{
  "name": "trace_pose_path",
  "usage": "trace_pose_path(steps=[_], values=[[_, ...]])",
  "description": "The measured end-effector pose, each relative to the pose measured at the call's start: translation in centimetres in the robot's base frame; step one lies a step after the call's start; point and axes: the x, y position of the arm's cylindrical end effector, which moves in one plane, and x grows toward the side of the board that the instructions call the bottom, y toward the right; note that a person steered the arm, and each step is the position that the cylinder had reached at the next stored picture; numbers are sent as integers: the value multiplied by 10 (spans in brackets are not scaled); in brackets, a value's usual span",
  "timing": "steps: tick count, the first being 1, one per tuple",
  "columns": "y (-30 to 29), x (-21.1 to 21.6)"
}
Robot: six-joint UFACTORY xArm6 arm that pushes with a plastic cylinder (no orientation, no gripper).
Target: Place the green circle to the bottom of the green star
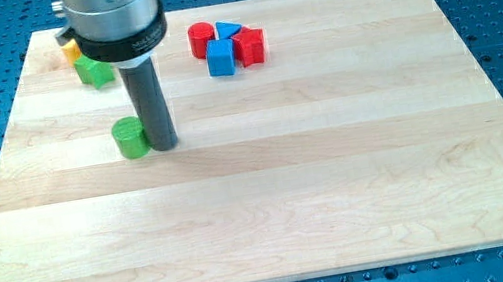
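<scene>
Contact is forming: my tip [163,142], a bare rod with no claw to open or close, is touching the green circle [132,138] on its right side. You are watching the circle sitting below the green star [95,71]; pushing leftward is risking sliding it off line.

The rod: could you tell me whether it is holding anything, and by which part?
Nothing is held. My tip rests on the board beside the green circle, at its right edge in the view.
</scene>
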Motion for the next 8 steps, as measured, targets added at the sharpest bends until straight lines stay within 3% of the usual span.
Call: trace_pose_path(steps=[1,2,3,5,6,7,8], values=[[1,18],[-76,-9],[-107,-33],[-114,-40],[-190,-84],[-194,-93],[-194,-74]])
